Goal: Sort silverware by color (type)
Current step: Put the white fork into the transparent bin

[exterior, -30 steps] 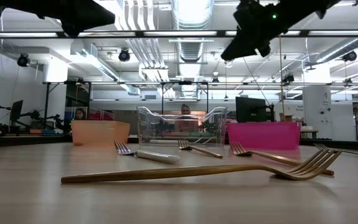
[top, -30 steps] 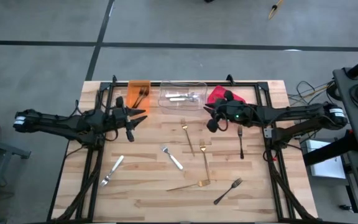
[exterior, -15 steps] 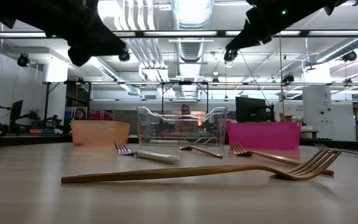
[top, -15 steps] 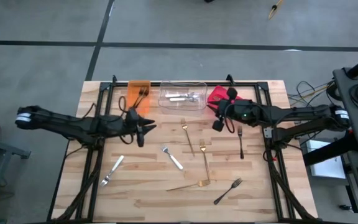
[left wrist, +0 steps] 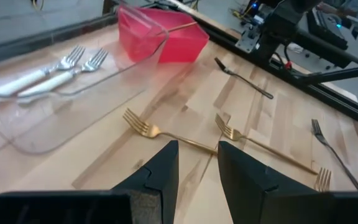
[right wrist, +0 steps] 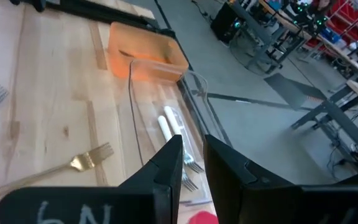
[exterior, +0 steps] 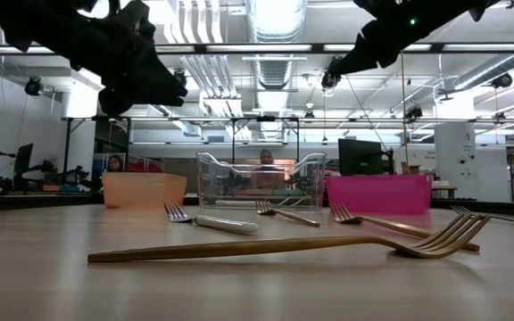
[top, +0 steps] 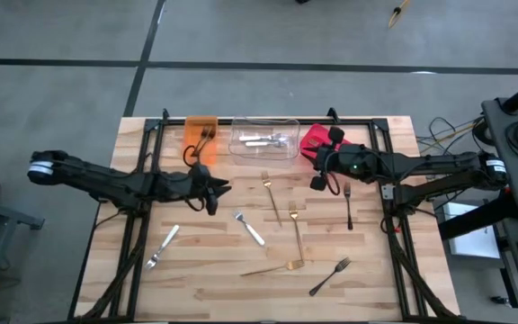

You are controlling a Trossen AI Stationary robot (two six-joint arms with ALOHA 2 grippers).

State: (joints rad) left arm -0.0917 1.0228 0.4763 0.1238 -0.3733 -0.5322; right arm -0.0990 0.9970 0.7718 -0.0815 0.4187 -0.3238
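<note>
Three bins in a row along the tabletop's far edge: orange bin (top: 200,133) with black forks (top: 207,137) inside, clear bin (top: 264,138) holding white-handled forks (top: 261,140), red bin (top: 316,138) nearest the right edge. Loose on the bare wood: two gold forks (top: 271,194) side by side near the middle, a third gold fork (top: 277,267) toward the near edge, a silver fork (top: 249,228) to the left of the pair, another silver piece (top: 163,246) toward the left edge, one black fork (top: 348,205) toward the right edge, and another black fork (top: 329,276) near the near edge. Nothing lying on top of any loose piece.

Left gripper (top: 216,191) stretched low from the left edge toward the middle, pointing at the gold pair, fingers (left wrist: 166,165) narrowly parted and empty. Right gripper (top: 317,180) raised just in front of the red bin, fingers (right wrist: 169,162) also slightly apart, holding nothing.

Compared with a second ago: left gripper now farther from the orange bin and closer to the middle, right gripper shifted slightly toward the right edge, all forks unmoved.
</note>
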